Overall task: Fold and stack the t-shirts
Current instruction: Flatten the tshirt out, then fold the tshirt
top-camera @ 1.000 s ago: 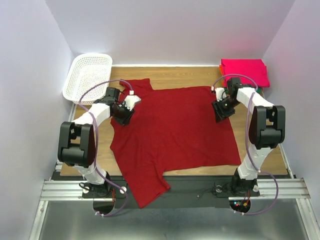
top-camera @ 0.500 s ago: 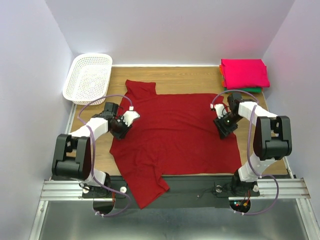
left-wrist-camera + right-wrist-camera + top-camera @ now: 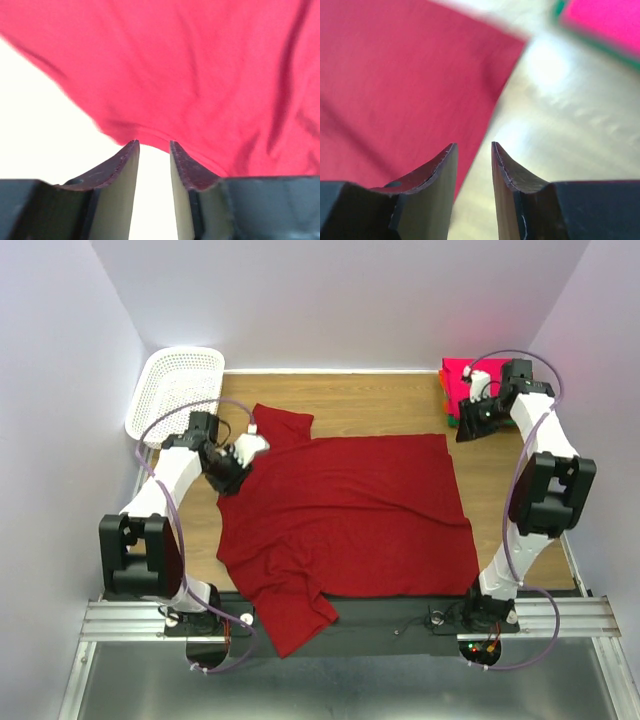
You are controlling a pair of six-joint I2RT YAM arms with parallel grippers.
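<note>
The large crimson t-shirt point(image 3: 350, 510) lies spread flat on the wooden table, its near left sleeve hanging over the front edge. My left gripper point(image 3: 228, 472) sits at the shirt's far left edge by the sleeve. In the left wrist view point(image 3: 152, 142) its jaws are slightly apart and empty, with the cloth point(image 3: 200, 75) just beyond the tips. My right gripper point(image 3: 468, 428) is raised past the shirt's far right corner. Its jaws point(image 3: 474, 144) are apart and empty, over bare wood beside the shirt's edge point(image 3: 395, 75). The folded pink shirt point(image 3: 458, 380) tops the stack at the far right, with a green one point(image 3: 590, 42) under it.
A white lattice basket point(image 3: 175, 390) stands at the far left corner. White walls close in three sides of the table. Bare wood shows along the far edge point(image 3: 370, 390) between basket and stack.
My right gripper has left the shirt's right edge and moved up to the far right, beside the stack. My left gripper has shifted a little toward the far left. The shirt lies flatter.
</note>
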